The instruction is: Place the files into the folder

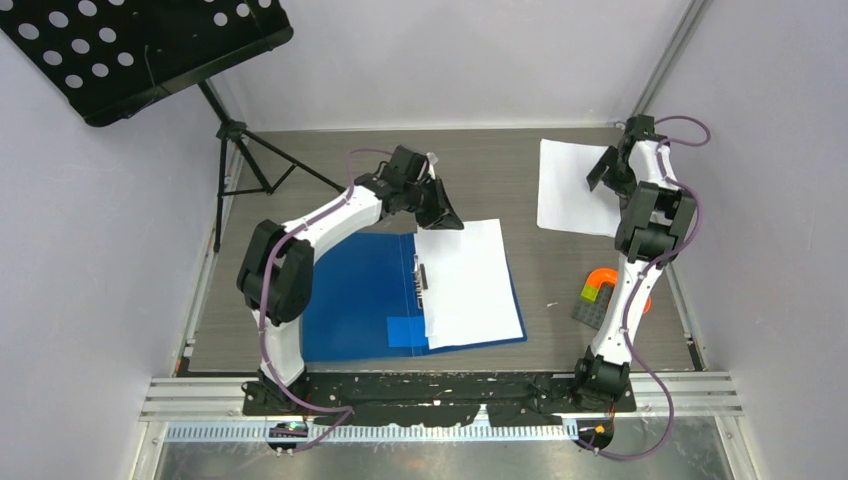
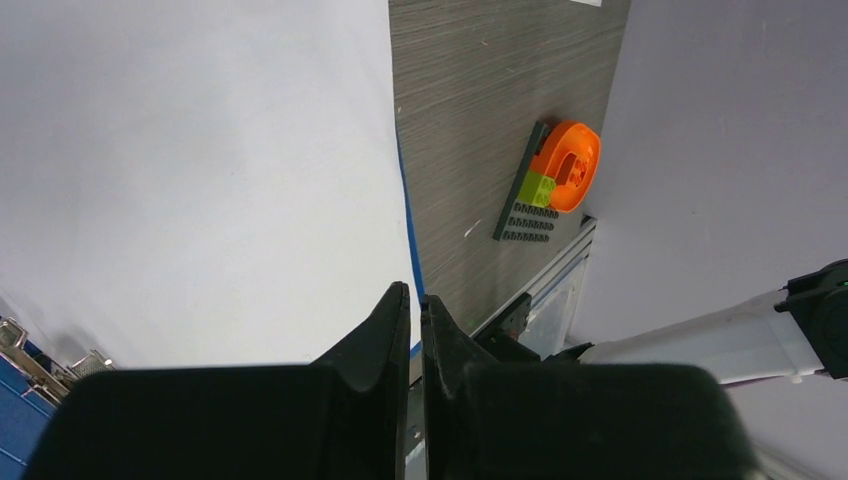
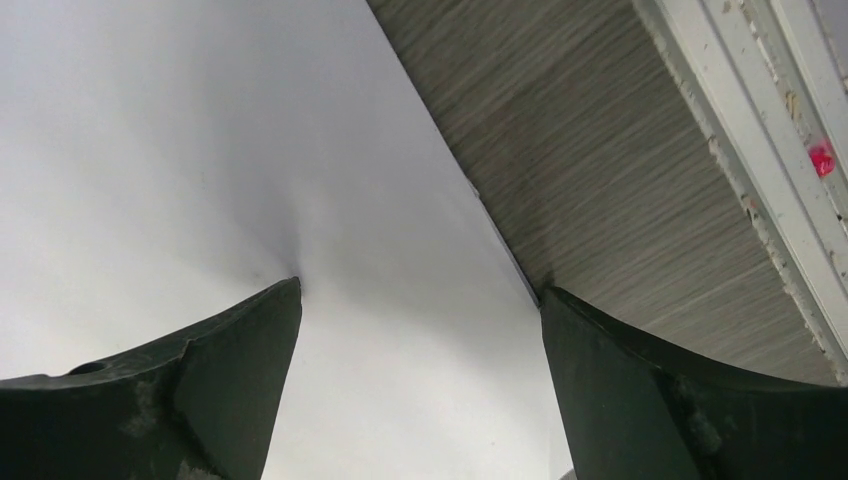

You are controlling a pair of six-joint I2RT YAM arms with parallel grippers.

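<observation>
Only the overhead view gives us the whole layout. It shows the grey wood-grain table (image 1: 555, 265), the black perforated metal music stand (image 1: 140, 45) beyond the folder's far-left corner, and the one thin bright blue plastic folder (image 1: 360, 290), lying open and flat. We count two plain white paper sheets. One smooth sheet (image 1: 470, 285) lies on the folder's right half, beside its metal clip (image 1: 421, 275). The second sheet (image 1: 565, 190) lies on bare table to the far right of the folder, apart from it.

The left gripper (image 1: 447, 218) sits at the far edge of the sheet on the folder. Its wrist view adds what the overhead view hides: the black jaws are pressed almost together with only a sliver between them. No paper is pinched there. The right gripper (image 1: 603, 172) is over the second sheet. Its wrist view shows two dark tapered fingers spread wide and gripping nothing, with one fingertip (image 3: 285, 290) at a small dimple in the paper.

Right of the folder stands one toy: an orange plastic arch (image 1: 603, 282) and a lime-green brick (image 1: 588, 292) on a dark baseplate (image 1: 592, 312). The baseplate's studs are clear only in the left wrist view.
</observation>
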